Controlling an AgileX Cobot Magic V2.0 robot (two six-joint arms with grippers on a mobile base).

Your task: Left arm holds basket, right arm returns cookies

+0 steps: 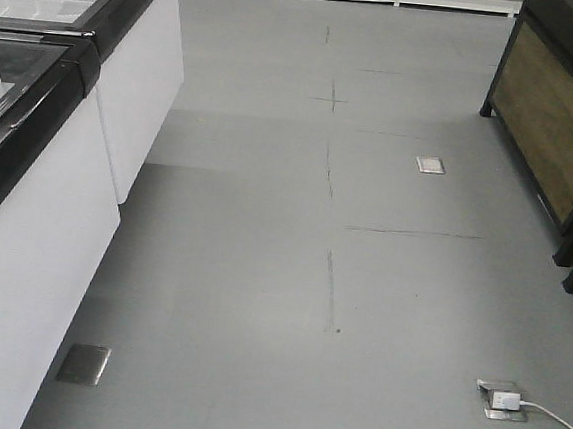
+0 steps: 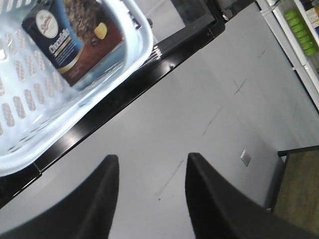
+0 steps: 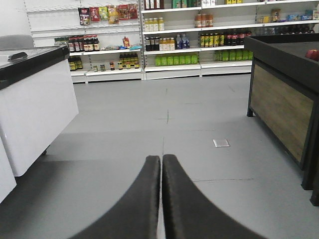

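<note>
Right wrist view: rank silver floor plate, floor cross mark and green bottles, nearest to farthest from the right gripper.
1. Silver floor plate, ahead-right of the right gripper.
2. Floor cross mark, straight ahead.
3. Green bottles, back shelf.

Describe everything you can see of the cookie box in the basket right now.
The dark navy cardboard cookie box shows only in the left wrist view. Its front carries a round white logo, white "Choco..." lettering, gold trim and a chocolate cookie picture. It looks closed and sits inside the light blue slotted plastic basket, tilted in the picture, part cut off by the frame's top edge. Nothing grips it; whether it leans on the basket wall cannot be told.
</note>
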